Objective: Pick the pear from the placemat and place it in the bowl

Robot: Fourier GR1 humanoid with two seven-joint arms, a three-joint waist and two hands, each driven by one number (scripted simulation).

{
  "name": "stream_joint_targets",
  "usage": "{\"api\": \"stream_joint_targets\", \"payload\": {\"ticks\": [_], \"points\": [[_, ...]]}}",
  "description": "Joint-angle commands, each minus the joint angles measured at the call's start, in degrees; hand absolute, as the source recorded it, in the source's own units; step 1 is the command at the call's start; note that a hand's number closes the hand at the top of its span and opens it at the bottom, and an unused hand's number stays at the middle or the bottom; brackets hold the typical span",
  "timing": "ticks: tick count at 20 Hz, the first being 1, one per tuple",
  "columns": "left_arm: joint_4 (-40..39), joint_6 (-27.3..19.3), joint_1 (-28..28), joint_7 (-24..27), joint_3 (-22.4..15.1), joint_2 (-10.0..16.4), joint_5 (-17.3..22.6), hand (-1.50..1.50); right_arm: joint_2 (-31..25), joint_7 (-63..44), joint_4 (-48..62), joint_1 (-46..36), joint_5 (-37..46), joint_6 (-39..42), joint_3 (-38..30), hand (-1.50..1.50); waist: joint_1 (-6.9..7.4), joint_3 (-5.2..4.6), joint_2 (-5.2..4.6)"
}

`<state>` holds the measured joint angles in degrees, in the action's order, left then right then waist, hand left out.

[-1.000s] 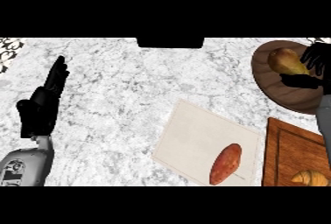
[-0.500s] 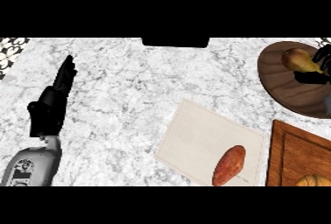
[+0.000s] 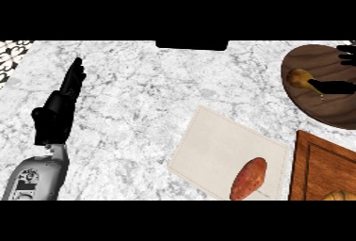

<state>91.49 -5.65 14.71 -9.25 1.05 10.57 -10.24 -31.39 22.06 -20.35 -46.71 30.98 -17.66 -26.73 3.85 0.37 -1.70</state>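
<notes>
The yellow-brown pear [image 3: 300,77] lies inside the dark wooden bowl [image 3: 313,103] at the right edge of the head view. My right hand [image 3: 338,87] comes in from the right edge above the bowl. Its thumb tip is right beside the pear, and its fingers [image 3: 345,55] are spread apart further up. Nothing sits between thumb and fingers, so the hand is open. The beige placemat [image 3: 222,150] lies lower centre with no pear on it. My left hand [image 3: 57,108] rests open at the left, fingers pointing up.
A reddish oblong vegetable [image 3: 248,179] lies on the placemat's lower right corner. A wooden cutting board [image 3: 321,164] with a golden bread item [image 3: 341,196] sits at the bottom right. White marble counter [image 3: 139,94] stretches between my hands.
My right hand has let go of the pear and drawn back toward the right edge. The pear now lies in the bowl. The left hand has stayed put.
</notes>
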Motion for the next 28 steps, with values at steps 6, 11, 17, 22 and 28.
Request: {"api": "stream_joint_targets", "payload": {"ticks": [6, 11, 17, 22, 28], "points": [[-2.6, 0.2, 2.5, -1.2, 1.5, 0.1, 0.7, 0.00, -5.3, 9.5, 5.5, -2.7, -7.6, 6.0, -7.8, -1.50, -0.94, -0.06, 0.11], [2.5, -0.8, -2.3, -1.1, -0.5, -0.8, -1.0, 0.00, -8.9, 12.5, 8.2, 0.0, -11.3, 14.5, -10.9, -1.50, -1.32, -0.10, 0.81], [0.6, -1.4, -0.3, -1.9, 1.3, 0.3, -1.9, 0.00, -12.5, 18.1, 9.4, 5.5, -15.0, 24.6, -13.6, -1.50, -2.46, -0.14, 1.02], [-0.1, 0.1, -3.4, 2.6, 2.7, 0.8, 0.1, 0.00, -16.1, 22.9, 9.4, 11.8, -16.7, 36.2, -13.7, -1.50, -3.06, -0.21, 1.24], [3.1, 0.5, -4.6, 0.1, 2.6, 0.8, -0.4, 0.00, -14.8, 25.2, 8.3, 12.5, -16.9, 36.0, -12.1, -1.50, -2.43, -0.20, 1.23]]}}
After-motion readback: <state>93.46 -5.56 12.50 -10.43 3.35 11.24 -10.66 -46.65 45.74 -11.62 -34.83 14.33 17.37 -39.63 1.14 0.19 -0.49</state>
